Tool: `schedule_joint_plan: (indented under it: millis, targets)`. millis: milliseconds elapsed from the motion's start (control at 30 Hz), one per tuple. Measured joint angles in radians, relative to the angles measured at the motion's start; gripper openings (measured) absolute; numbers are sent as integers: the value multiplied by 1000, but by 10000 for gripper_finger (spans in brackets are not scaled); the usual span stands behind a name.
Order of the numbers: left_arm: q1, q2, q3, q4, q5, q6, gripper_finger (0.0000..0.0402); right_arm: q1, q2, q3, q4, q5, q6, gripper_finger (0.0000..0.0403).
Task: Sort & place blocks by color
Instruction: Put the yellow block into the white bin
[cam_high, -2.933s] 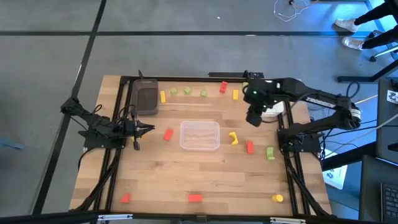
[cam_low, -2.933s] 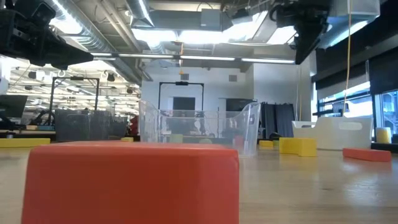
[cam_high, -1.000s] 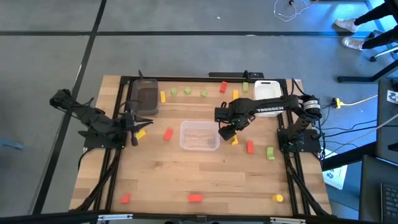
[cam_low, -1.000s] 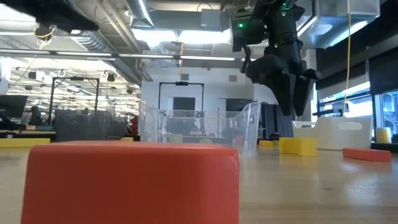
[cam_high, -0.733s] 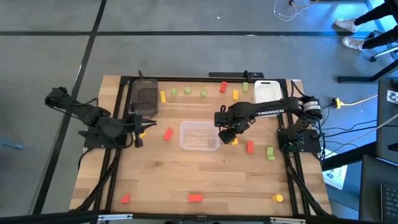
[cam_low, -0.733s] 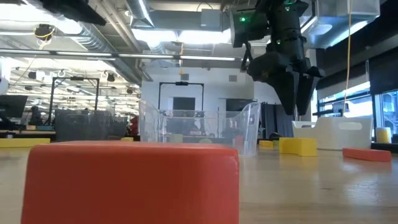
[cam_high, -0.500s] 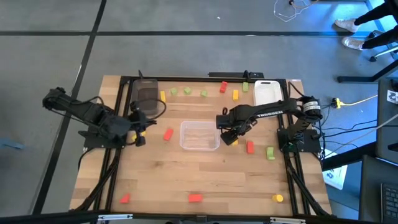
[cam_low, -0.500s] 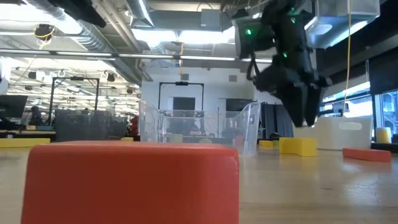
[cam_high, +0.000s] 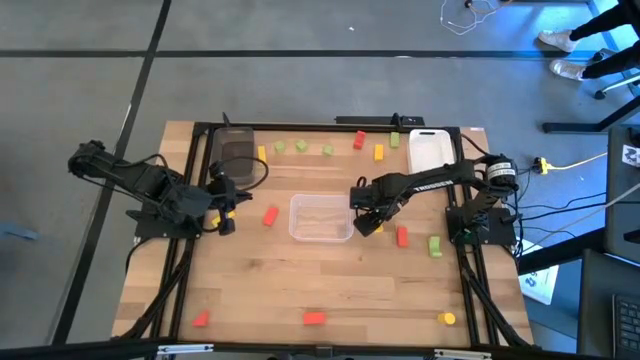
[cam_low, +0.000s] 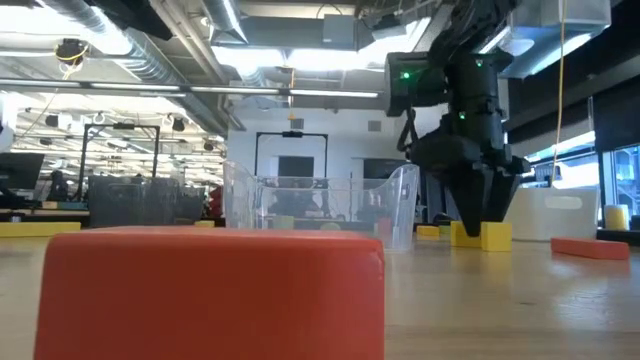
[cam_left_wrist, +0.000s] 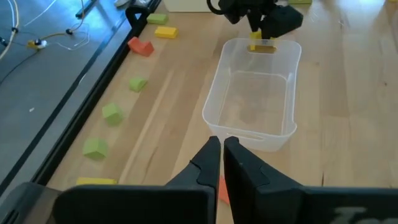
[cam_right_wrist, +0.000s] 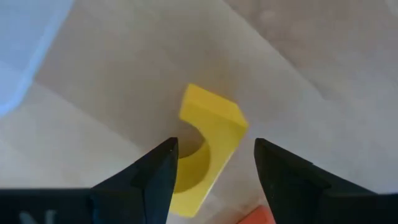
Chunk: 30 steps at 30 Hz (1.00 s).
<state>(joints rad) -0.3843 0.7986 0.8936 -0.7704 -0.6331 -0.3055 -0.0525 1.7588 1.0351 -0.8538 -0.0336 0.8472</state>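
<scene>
Right pincer (cam_right_wrist: 211, 165) is down at the counter (cam_high: 300, 280), just beside the right end of the clear tray (cam_high: 321, 218), fingers spread wide on either side of a yellow arch block (cam_right_wrist: 205, 146) and not yet touching it. The block lies flat on the wood, its notch facing one finger. A red block (cam_high: 402, 236) sits just beyond it.

Left pincer (cam_left_wrist: 222, 155) hangs above the counter's left side, near the dark tray (cam_high: 236, 153), fingers pressed together with nothing visible between them (the yellow block (cam_high: 228, 212) under that arm lies on the wood in the high view).

Other blocks are scattered: a row of green and yellow ones along the far edge, a few red ones near the front edge.

Handling estimate: the arch block looks small, rigid and light, probably smooth-faced, so it could slip or twist if squeezed off-centre. Best hold seems to be across the two flat parallel sides, mid-body, avoiding the curved notch.
</scene>
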Motion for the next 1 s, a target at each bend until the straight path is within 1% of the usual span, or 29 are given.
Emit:
schedule_joint_plan:
  millis: [167, 267, 367, 433, 500, 533, 633, 867, 933, 1000]
  targets:
    - [0, 0, 0, 0, 0, -1, 21, 0, -7, -84, 108, 2, -18, 212]
    - [0, 0, 0, 0, 0, -2, 22, 0, -11, -118, 139, 4, -14, 194]
    - [0, 0, 0, 0, 0, -2, 18, 0, -9, -111, 122, 13, -19, 147]
    - [0, 0, 0, 0, 0, -2, 14, 0, -6, -97, 113, 17, -44, 100]
    - [0, 0, 0, 0, 0, -1, 11, 0, -2, -74, 96, 33, -76, 43]
    - [0, 0, 0, 0, 0, -2, 9, 1, 0, -62, 84, 50, -95, 33]
    - [0, 0, 0, 0, -1, -2, 5, -7, 6, -17, 54, 110, -119, 33]
    - [0, 0, 0, 0, -1, -1, 2, -64, 1, 107, -154, 220, -198, 35]
    - [0, 0, 0, 0, -1, -2, 5, -87, 0, 152, -233, 282, -215, 35]
    - [0, 0, 0, 0, -1, -2, 9, -106, 0, 207, -322, 367, -218, 35]
